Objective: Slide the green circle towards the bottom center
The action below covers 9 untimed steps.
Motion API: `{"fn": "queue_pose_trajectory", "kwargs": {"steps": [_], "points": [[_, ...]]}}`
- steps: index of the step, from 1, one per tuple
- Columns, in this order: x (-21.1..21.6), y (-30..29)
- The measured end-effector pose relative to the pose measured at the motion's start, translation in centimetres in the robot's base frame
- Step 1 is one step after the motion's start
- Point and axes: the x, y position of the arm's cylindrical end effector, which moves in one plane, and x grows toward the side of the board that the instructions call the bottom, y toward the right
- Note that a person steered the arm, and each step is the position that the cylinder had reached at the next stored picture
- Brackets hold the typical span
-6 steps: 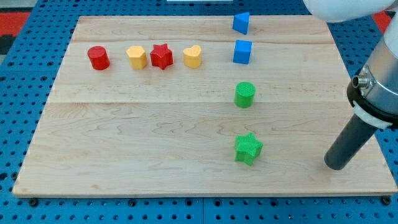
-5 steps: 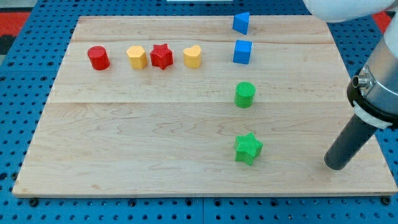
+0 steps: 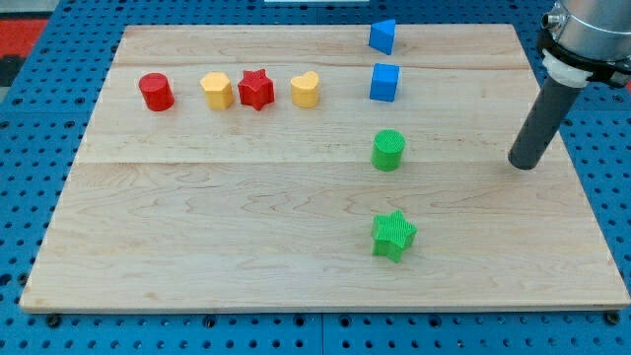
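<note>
Camera view is showing the green circle (image 3: pixel 388 150) sitting right of centre on the counter (image 3: pixel 246 227), the green star (image 3: pixel 394 235) lying directly below it, and my tip (image 3: pixel 526 164) waiting well apart at right. No fingers exist. Pushing straight down is risking pressing into the bare board.

One camera looks steeply down from the near side, taking in the whole wooden board (image 3: pixel 246 247).
</note>
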Motion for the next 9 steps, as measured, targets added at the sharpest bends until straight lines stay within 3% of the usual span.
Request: {"fn": "queue_pose_trajectory", "kwargs": {"steps": [5,7,9], "points": [[-2.9,-5.3],[-3.0,-18.3],[-1.9,-20.2]]}}
